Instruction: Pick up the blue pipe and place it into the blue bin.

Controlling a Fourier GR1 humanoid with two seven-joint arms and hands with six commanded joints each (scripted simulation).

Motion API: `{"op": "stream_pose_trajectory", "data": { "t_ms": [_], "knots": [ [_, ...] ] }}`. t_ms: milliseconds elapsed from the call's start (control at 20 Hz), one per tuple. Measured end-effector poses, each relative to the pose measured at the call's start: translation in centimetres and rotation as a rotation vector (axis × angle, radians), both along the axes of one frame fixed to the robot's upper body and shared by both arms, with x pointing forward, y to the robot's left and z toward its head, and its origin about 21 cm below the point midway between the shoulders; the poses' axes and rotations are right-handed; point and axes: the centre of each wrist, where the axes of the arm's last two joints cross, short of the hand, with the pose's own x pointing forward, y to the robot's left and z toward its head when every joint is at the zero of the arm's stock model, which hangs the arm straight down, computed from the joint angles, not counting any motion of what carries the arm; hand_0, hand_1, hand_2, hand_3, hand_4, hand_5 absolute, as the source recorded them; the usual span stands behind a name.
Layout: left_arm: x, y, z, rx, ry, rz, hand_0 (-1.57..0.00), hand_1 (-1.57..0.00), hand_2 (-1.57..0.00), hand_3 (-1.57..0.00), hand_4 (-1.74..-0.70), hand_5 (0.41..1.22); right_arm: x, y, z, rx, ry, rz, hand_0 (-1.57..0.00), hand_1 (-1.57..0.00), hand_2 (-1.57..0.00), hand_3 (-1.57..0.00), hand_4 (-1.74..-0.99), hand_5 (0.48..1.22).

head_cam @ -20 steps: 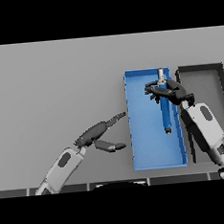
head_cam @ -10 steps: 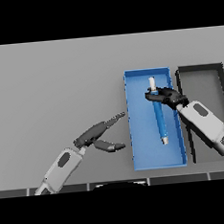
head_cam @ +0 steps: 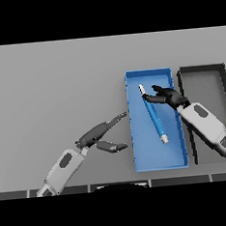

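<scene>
Grey counter (head_cam: 49, 81) carries the blue bin (head_cam: 177, 128), where the blue pipe (head_cam: 154, 116) lies slantwise, its upper end touched by the right hand (head_cam: 168, 96) with fingers loosely spread, which could drag it askew on withdrawal; left hand (head_cam: 101, 134) idles open.

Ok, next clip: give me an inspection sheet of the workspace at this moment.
Surface: grey table.
Job's things: blue pipe lies slanted inside the blue bin.
Clutter: dark bin to the right of the blue one.
Hands: right hand open over the blue bin, by the pipe's upper end; left hand open, left of the bin.
Cables: nothing seen.
Surroundings: dark floor with light lines and part of a black rounded object along the bottom edge.
</scene>
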Motion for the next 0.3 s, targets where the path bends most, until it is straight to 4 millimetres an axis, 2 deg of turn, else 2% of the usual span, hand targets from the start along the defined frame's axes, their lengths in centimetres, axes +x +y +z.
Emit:
{"op": "stream_pose_trajectory", "data": {
  "t_ms": [300],
  "knots": [
    [0.15, -0.26, -0.62, 0.016, 0.015, 0.000, 0.00, 0.00, 0.00, 0.00, -0.92, 0.468, 0.02, -0.22, 0.06, 0.015, 0.000, 0.024, -0.01, -0.01, -0.01, -0.01, -1.129, 0.677]
  ]
}}
